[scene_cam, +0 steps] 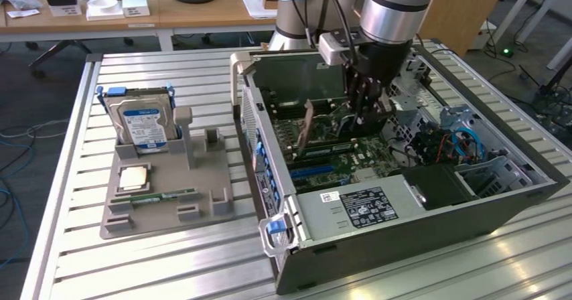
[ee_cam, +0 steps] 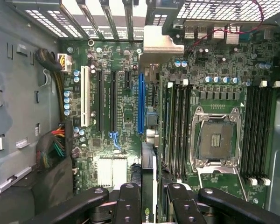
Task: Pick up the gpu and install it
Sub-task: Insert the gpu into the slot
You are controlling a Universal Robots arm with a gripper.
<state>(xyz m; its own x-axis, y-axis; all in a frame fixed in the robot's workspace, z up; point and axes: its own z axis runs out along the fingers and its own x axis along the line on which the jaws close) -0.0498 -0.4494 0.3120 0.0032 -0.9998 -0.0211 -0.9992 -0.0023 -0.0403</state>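
The gpu (ee_cam: 148, 164) shows edge-on in the wrist view as a thin dark card, and its silver bracket (ee_cam: 162, 41) reaches toward the case's rear slots. My gripper (ee_cam: 153, 198) is shut on it, with one black finger (ee_cam: 129, 201) on each side of the card. The card hangs over the motherboard right beside the long blue expansion slot (ee_cam: 141, 100), which lies bare. In the exterior view my gripper (scene_cam: 362, 116) reaches down into the open computer case (scene_cam: 402, 240) from above.
On the exterior view's left a grey holder (scene_cam: 210, 206) carries a silver hard drive (scene_cam: 143, 122) and a narrow green memory stick (scene_cam: 165, 195). Inside the case are an empty processor socket (ee_cam: 214, 140), memory slots (ee_cam: 177, 126), cable bundles (ee_cam: 53, 147) and a power supply (scene_cam: 358, 206).
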